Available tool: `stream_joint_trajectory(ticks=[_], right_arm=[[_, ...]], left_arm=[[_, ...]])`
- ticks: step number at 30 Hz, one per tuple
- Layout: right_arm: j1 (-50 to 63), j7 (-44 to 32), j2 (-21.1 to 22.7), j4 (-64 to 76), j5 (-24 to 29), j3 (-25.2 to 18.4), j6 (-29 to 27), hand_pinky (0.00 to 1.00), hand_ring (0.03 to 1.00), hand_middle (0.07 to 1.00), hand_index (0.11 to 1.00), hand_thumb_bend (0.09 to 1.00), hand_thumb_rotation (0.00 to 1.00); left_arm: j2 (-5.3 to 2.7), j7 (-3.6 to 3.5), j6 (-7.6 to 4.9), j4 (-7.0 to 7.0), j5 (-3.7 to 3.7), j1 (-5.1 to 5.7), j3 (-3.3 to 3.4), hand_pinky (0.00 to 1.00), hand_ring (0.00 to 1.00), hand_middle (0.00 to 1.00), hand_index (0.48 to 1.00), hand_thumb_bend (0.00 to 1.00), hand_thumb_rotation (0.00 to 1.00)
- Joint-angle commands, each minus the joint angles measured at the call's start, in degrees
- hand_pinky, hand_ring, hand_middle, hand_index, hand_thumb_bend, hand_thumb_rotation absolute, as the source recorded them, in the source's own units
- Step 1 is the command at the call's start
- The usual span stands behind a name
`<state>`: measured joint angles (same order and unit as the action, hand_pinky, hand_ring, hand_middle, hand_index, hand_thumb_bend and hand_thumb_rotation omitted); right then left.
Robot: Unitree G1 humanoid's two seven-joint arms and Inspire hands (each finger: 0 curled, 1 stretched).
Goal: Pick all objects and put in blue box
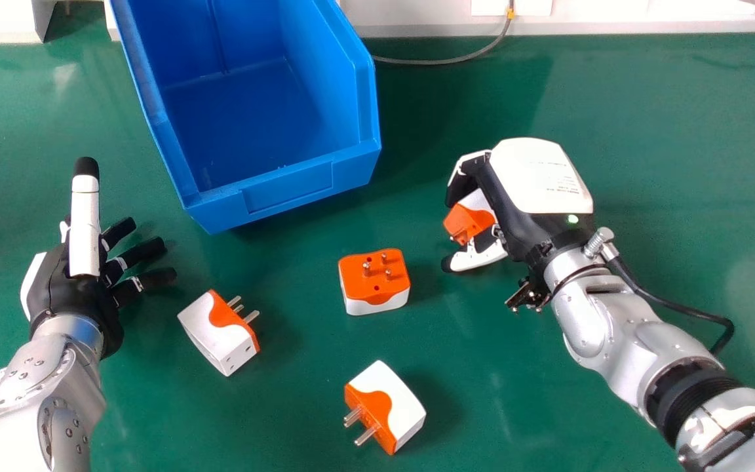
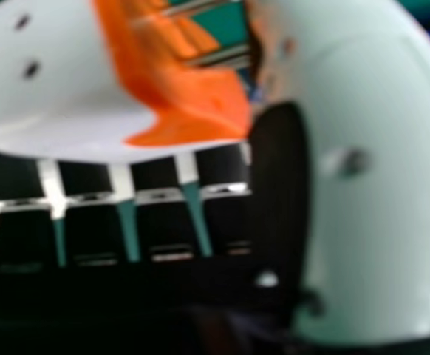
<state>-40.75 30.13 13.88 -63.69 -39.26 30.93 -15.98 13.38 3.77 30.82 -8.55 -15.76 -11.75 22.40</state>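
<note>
Right hand (image 1: 540, 176) grips a plug adapter (image 1: 471, 218) right of the blue box (image 1: 286, 190); left hand (image 1: 56, 285), fingers extended, left of it.

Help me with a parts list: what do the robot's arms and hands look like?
Both forearms are silver. The left hand is black and white, its white thumb black-tipped. The right hand has a white back cover with small print, a green dot and a black wrist cable.

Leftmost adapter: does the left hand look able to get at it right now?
Probably yes: the left hand is open and close by, and nothing stands between it and the leftmost adapter.
</note>
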Motion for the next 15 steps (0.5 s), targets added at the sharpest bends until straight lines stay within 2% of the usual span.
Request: stream_joint_trajectory(ticks=[1,4,8,12,15], right_arm=[[0.01,3.62,1.12,0.89,0.03,-1.26,-1.95,0.36,0.440,0.522,0.496,0.502,0.00],[0.52,7.94,1.06,0.86,-0.54,-1.24,-4.29,0.35,0.438,0.522,0.497,0.502,0.00],[0.82,14.37,1.26,0.12,-2.02,-0.92,-8.04,0.36,0.435,0.518,0.496,0.501,0.00],[0.69,19.81,1.46,-1.00,-3.56,-0.55,-10.93,0.36,0.433,0.515,0.496,0.501,0.00],[1.00,27.85,2.24,-1.25,-5.73,0.06,-14.83,0.36,0.432,0.512,0.496,0.501,0.00]], left_arm=[[0.33,0.14,0.93,-0.62,0.50,0.69,0.04,0.64,0.75,0.89,0.990,0.84,0.91],[0.43,-0.06,0.47,-1.52,0.48,0.52,0.14,0.64,0.75,0.89,0.990,0.84,0.91],[0.24,0.17,1.20,-0.27,0.20,0.85,0.20,0.65,0.75,0.89,0.990,0.84,0.91],[0.24,0.16,0.90,-0.86,0.31,0.65,0.14,0.65,0.75,0.89,0.989,0.84,0.91],[0.15,0.11,0.76,-0.80,0.32,0.84,0.08,0.64,0.75,0.89,0.988,0.84,0.91]])
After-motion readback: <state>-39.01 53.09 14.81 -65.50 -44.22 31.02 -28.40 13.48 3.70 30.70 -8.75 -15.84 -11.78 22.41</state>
